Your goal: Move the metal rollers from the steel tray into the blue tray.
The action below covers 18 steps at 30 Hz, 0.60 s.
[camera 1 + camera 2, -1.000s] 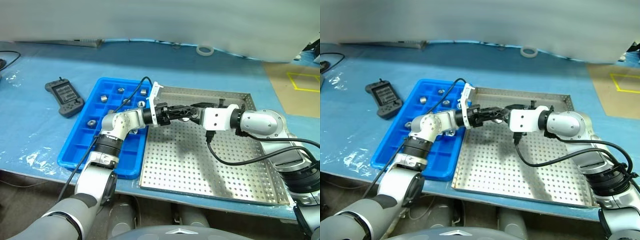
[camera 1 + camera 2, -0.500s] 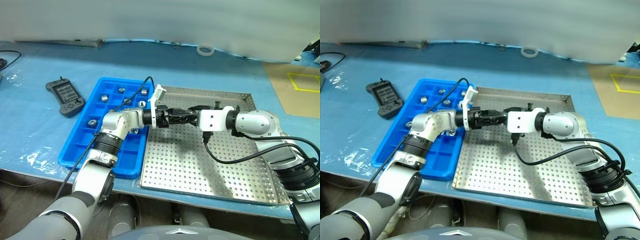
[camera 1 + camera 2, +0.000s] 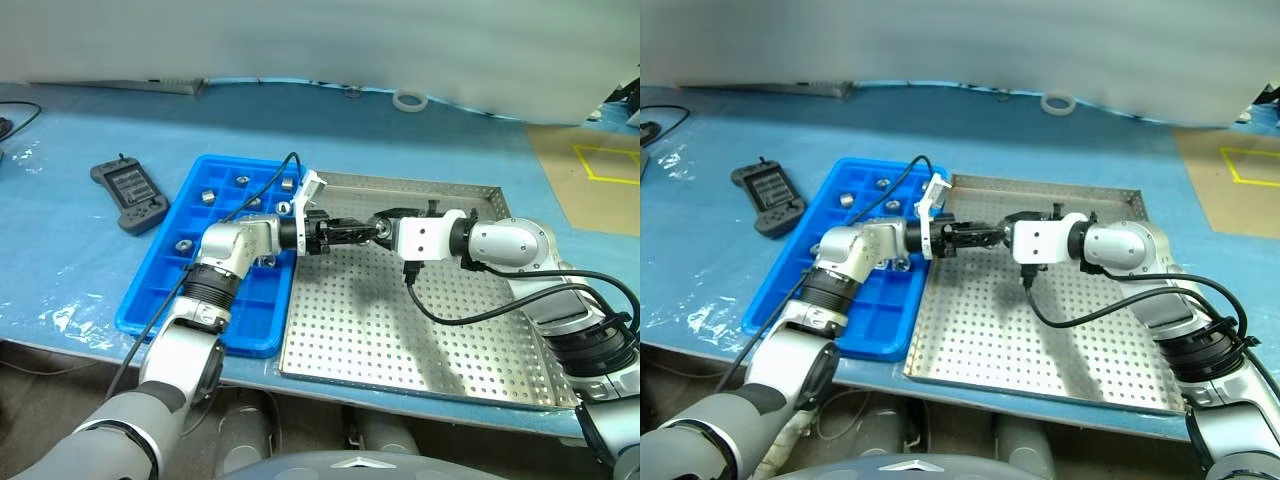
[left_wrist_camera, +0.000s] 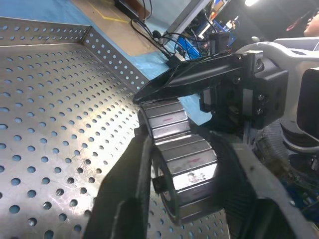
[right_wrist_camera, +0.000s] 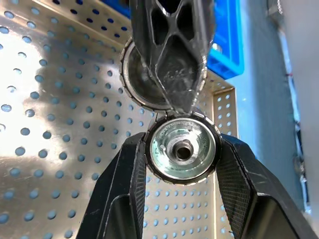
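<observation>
While both arms meet above the steel tray [image 3: 420, 340], the right gripper [image 5: 182, 149] clamps one of the metal rollers [image 5: 183, 148]; the left gripper [image 4: 182, 164] is closing on a second, touching it. Beyond, more rollers [image 3: 208, 196] sit in the blue tray [image 3: 160, 290] on the bench [image 3: 60, 230].

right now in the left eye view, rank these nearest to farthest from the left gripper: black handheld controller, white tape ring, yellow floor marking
1. white tape ring, beyond the steel tray, back from the left gripper
2. black handheld controller, far left; nearly tied with the ring
3. yellow floor marking, far right
</observation>
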Motion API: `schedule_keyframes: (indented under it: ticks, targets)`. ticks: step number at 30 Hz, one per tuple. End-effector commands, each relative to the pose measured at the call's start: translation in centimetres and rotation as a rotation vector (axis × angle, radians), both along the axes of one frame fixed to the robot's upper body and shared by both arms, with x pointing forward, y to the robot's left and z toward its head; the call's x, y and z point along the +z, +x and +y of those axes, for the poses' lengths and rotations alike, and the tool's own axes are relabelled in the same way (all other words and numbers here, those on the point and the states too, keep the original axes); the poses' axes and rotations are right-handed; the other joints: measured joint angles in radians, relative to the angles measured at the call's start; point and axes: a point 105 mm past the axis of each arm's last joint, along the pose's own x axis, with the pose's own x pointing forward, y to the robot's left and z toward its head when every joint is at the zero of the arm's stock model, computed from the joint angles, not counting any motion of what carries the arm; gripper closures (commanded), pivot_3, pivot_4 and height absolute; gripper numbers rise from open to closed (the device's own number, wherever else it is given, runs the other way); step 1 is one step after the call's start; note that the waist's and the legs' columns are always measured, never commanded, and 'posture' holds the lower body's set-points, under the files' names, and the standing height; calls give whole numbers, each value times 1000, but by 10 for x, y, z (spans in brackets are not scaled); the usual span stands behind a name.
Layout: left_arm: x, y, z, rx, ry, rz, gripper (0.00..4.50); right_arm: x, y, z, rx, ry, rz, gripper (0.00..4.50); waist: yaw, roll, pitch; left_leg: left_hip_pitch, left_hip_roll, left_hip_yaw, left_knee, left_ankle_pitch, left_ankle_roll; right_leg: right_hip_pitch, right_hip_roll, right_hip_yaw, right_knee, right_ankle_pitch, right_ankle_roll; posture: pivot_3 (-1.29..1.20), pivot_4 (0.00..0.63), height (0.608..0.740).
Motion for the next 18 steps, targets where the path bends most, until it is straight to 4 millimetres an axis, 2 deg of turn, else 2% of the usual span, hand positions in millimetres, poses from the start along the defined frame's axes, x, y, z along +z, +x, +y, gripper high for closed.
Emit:
schedule_keyframes:
  ticks: [1,11,14,18]
  targets:
    - [-1,-9,0,-70,36,-43,3169,21,4,2,1,28,-77,2831,1,0,0,0,0,0,0,0,0,0,0,0,0,0,0,-284,150,740]
    - [-18,5,37,19,176,-138,3169,21,4,3,-1,42,-69,2831,1,0,0,0,0,0,1,0,0,1,0,0,0,0,0,-283,150,740]
    - [-26,7,57,28,285,-293,3169,19,3,0,-9,50,-48,2831,0,0,0,0,0,0,1,0,0,0,0,0,0,0,0,-283,150,740]
    - [-14,17,81,81,289,-331,3169,15,0,-3,-24,80,19,2831,4,0,0,0,0,0,0,0,0,0,0,0,0,0,0,-267,150,740]
